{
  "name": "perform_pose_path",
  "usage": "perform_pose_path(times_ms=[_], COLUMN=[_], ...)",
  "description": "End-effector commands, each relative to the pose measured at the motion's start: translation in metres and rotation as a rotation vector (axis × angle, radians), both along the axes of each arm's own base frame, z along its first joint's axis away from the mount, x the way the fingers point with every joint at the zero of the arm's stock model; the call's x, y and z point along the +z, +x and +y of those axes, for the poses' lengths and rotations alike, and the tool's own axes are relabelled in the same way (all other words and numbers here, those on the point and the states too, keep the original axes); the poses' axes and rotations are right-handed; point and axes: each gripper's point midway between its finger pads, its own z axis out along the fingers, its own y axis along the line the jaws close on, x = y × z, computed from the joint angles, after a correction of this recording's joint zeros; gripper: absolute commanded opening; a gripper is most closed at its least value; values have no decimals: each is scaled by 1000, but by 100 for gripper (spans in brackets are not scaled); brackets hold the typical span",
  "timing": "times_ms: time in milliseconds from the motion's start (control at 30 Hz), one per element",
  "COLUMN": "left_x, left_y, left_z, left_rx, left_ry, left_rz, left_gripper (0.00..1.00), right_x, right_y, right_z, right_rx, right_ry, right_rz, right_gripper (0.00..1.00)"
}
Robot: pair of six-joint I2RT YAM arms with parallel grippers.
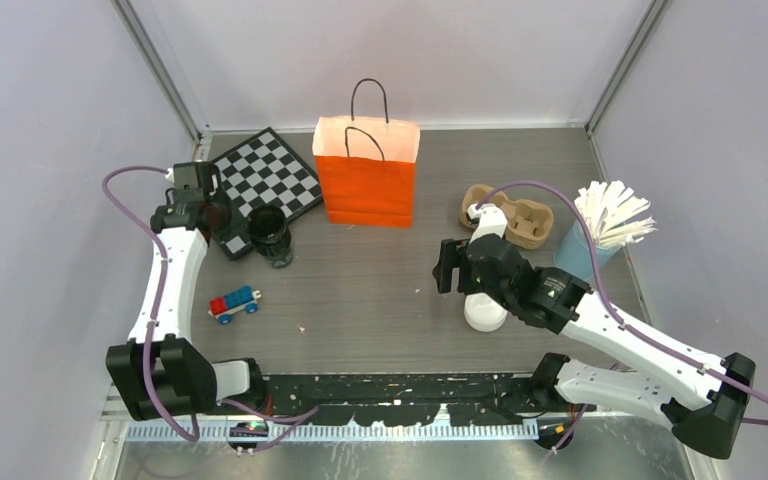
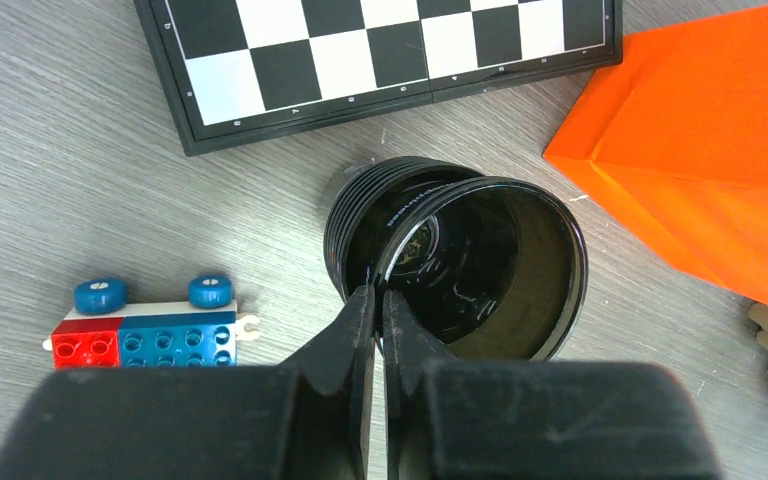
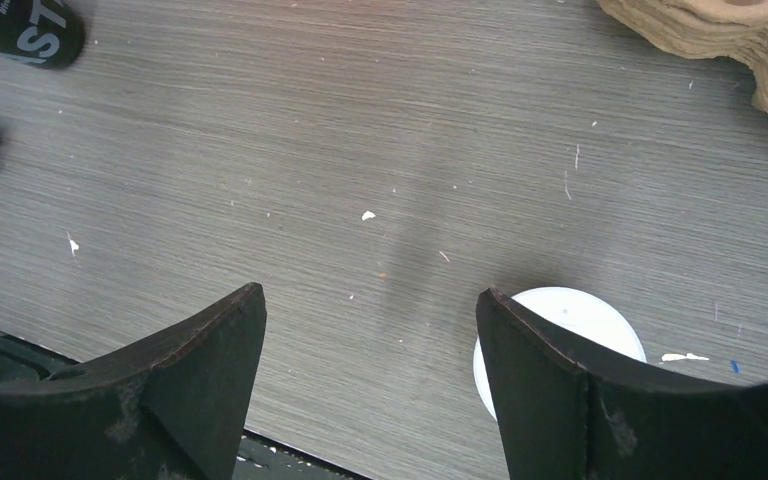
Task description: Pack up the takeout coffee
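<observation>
A white lid lies on the counter (image 1: 360, 300) right of centre, near the front edge, directly under the right arm, and as I judge it the risks come from both sides. At far left, the left end effector (image 2: 378, 300) has its fingers drawn together to a thin slit at the rim of the black lidless cup (image 2: 460, 260). I cannot tell if the wall is pinched. Any pull there would shift the cup toward the chessboard (image 2: 380, 50) or the toy brick car (image 2: 145, 335). The orange bag (image 1: 365, 185) stands upright at the far centre, well apart from the lid. It looks light, with handles over its mouth, so a cup lowered off-centre could catch the rim and topple it. The right end effector (image 3: 372, 295) hangs with fingers wide apart over bare counter. In its wrist view the white lid peeks from behind one finger, not between the two, so closing now would miss or knock the lid.
</observation>
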Motion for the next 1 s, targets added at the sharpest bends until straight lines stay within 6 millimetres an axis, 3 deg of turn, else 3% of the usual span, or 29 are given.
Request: perform_pose_path(times_ms=[0,167,233,300,433,467,500,600,733,967], left_x=[6,-4,-4,-5,-7,-8,-7,-7,-4,-8], left_y=[3,7,8,9,12,12,12,13,13,16], left_z=[-2,-4,-5,-6,-8,-7,-6,-7,-4,-3], left_rx=[-55,-56,-54,-66,-79,-78,-73,-96,-95,-111], left_ry=[5,-7,-13,-21,-28,-24,-19,-14,1,11], left_rz=[-15,-31,-23,-3,3,12,21,24,15,26], left_gripper=[0,1,11,0,0,2,11,6,19,13], right_x=[12,18,19,21,22,23,23,20,18,21], right_y=[3,2,1,1,2,2,2,1,-1,-3], right_z=[6,5,4,2,2,3,5,11,15,13], right_rx=[8,8,6,-1,-8,-8,-3,22,31,32], right_ry=[40,49,49,49,54,61,65,71,77,86], right_rz=[-34,-33,-36,-42,-45,-45,-42,-25,-10,-10], right_gripper=[81,81,81,81,81,81,81,81,81,81])
